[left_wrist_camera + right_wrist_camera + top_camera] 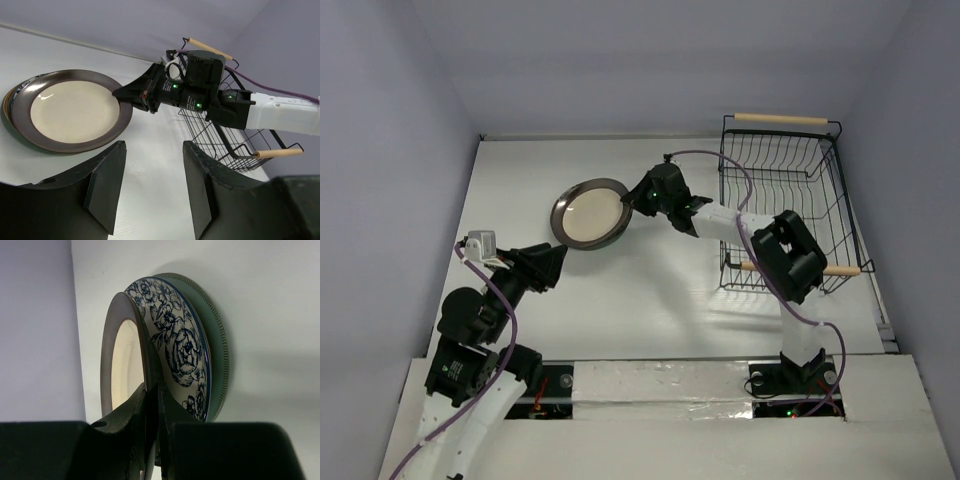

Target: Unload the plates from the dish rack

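The dark-rimmed cream plate (588,213) lies on top of a stack of plates left of the table's middle. My right gripper (630,200) is shut on its right rim. In the right wrist view the gripper (151,387) pinches that plate (117,365), which tilts slightly off the white plate with dark floral ornament (182,347); the teal plate (217,345) lies beneath. My left gripper (556,262) is open and empty, just in front of the stack. The black wire dish rack (790,200) stands at the right with no plate showing in it.
In the left wrist view my open left gripper (154,147) looks over bare table at the cream plate (75,110), my right arm (200,95) and the rack (240,147). The rack's wooden handles (780,118) are at its far and near ends.
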Available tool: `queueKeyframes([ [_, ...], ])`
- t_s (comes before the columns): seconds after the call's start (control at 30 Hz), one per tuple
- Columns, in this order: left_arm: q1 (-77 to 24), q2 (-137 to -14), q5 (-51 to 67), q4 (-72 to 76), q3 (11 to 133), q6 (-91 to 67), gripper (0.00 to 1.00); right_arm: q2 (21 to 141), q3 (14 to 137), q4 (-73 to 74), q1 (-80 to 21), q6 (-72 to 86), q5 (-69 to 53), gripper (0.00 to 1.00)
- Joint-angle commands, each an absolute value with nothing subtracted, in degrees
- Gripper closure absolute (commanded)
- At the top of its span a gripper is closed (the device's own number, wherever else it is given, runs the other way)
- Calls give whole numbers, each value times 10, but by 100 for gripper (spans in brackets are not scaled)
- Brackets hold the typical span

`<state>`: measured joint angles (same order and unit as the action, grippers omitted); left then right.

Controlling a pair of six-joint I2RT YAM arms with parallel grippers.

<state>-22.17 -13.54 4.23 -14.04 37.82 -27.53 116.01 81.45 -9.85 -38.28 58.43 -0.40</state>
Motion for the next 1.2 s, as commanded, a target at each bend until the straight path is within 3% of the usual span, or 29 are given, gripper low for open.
queueKeyframes([
  [0.0,-226,-144,40,-121,375,-278,54,1147,875,-206,-388,630,-6,99],
  [0.37,-226,-150,40,-123,374,-279,53,1172,905,-80,-388,546,-4,67],
  [0.5,-226,-152,37,-125,375,-278,52,1164,920,-24,-388,498,18,35],
  [0.6,-226,-153,33,-126,375,-278,51,1144,932,32,-388,465,47,22],
  [0.8,-226,-168,22,-132,378,-279,43,1081,912,76,-388,412,113,8],
  [0.9,-226,-172,18,-138,382,-277,35,1012,862,34,-388,393,119,8],
  [0.97,-226,-171,8,-142,386,-275,26,944,839,14,-388,368,133,13],
  [1.07,-226,-168,-45,-163,395,-277,15,827,784,11,-388,325,155,98],
  [1.17,-226,-168,-55,-163,399,-277,10,712,700,7,-388,287,191,100],
])
